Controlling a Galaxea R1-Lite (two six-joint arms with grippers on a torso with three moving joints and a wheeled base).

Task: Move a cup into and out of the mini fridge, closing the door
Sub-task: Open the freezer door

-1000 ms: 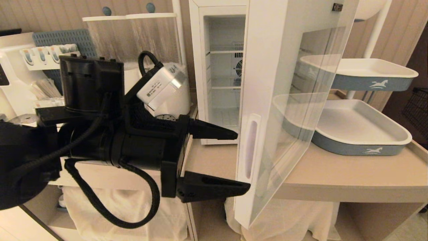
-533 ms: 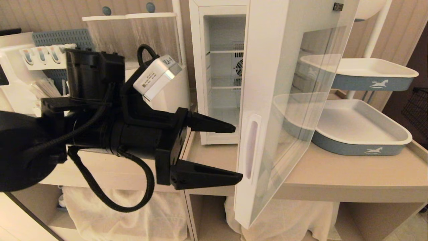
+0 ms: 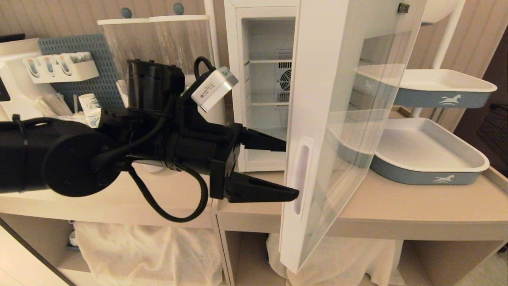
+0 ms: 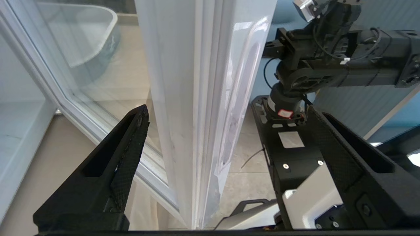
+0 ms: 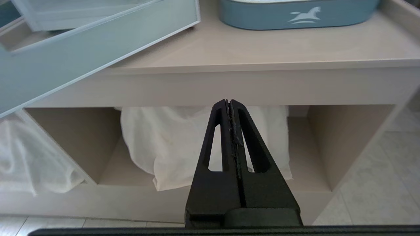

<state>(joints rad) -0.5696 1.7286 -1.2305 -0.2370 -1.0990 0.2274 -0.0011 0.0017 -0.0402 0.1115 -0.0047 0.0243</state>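
Note:
The white mini fridge (image 3: 232, 79) stands open on the counter, its wire shelves bare. Its glass door (image 3: 313, 99) swings out toward me, the recessed handle (image 3: 300, 174) on the near edge. My left gripper (image 3: 291, 170) is open and level, one finger on each side of that door edge at handle height. In the left wrist view the door edge (image 4: 197, 98) runs between the wide-apart fingers (image 4: 124, 147), with the gripper (image 4: 229, 109) straddling it. My right gripper (image 5: 228, 101) hangs shut and empty below the counter front. The cup is out of view.
Two blue-and-white trays (image 3: 432, 155) on a stand sit right of the fridge. Clear-topped dispensers (image 3: 158, 43) and paper cups (image 3: 89, 104) stand to its left. The beige counter (image 3: 397, 206) has open shelves below holding white cloth (image 3: 151, 250).
My left arm has moved right, bringing its open fingers from short of the door to either side of the handle edge. The door has barely shifted.

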